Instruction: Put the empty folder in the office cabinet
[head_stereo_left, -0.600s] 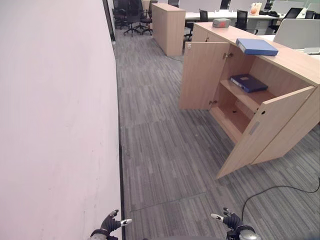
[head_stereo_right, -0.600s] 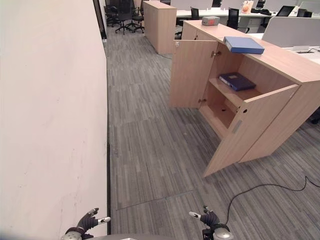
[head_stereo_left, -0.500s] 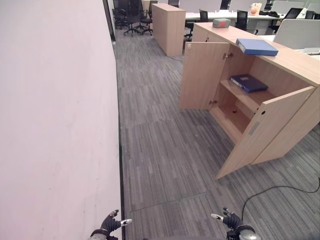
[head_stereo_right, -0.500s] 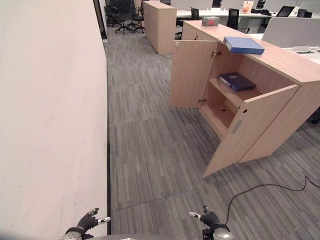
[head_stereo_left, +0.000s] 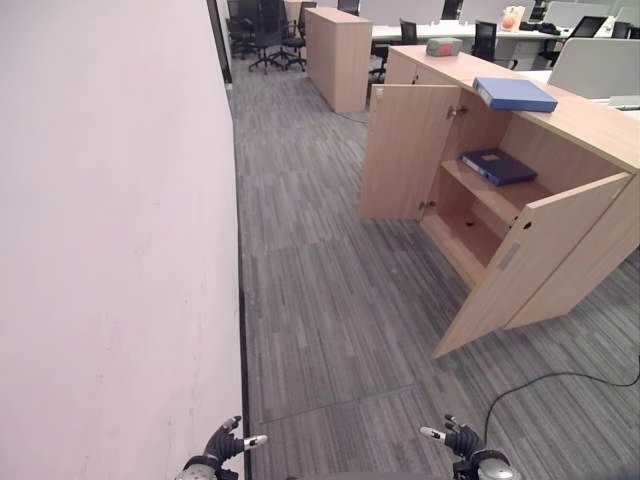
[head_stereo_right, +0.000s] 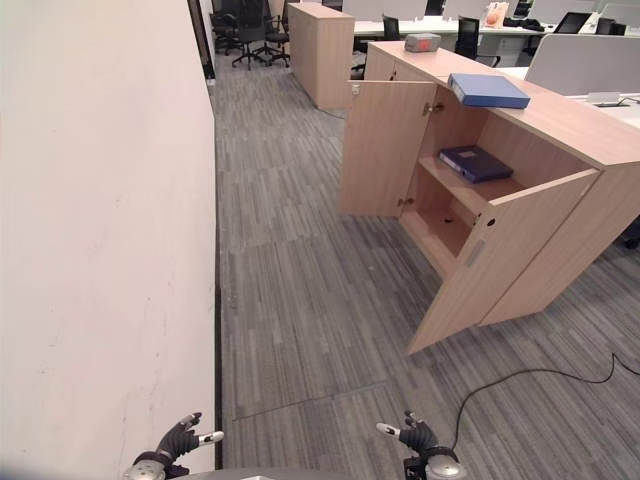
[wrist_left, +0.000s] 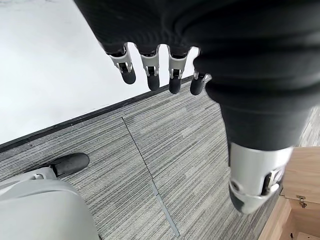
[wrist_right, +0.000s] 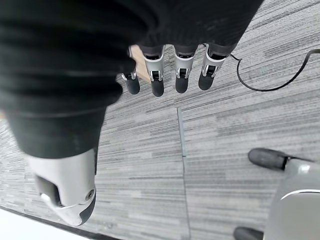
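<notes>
A light-wood office cabinet (head_stereo_left: 600, 125) stands ahead on the right with both doors open: the far door (head_stereo_left: 408, 150) and the near door (head_stereo_left: 525, 262). A blue folder (head_stereo_left: 513, 94) lies flat on its top. A darker blue folder (head_stereo_left: 498, 166) lies on the upper shelf inside, and the lower shelf (head_stereo_left: 462, 240) is bare. My left hand (head_stereo_left: 222, 448) and right hand (head_stereo_left: 462, 442) hang low near the bottom edge, far from the cabinet. Both are open, with straight fingers (wrist_left: 150, 70) (wrist_right: 170, 75) over grey carpet and nothing in them.
A white wall (head_stereo_left: 110, 250) runs along my left side. Grey carpet (head_stereo_left: 320, 300) stretches between me and the cabinet. A grey box (head_stereo_left: 443, 45) sits on the cabinet top farther back. Another wooden cabinet (head_stereo_left: 338, 55), office chairs (head_stereo_left: 262, 30) and desks stand at the far end.
The view has shifted very slightly. The hands, folders and cabinet doors stand as before.
</notes>
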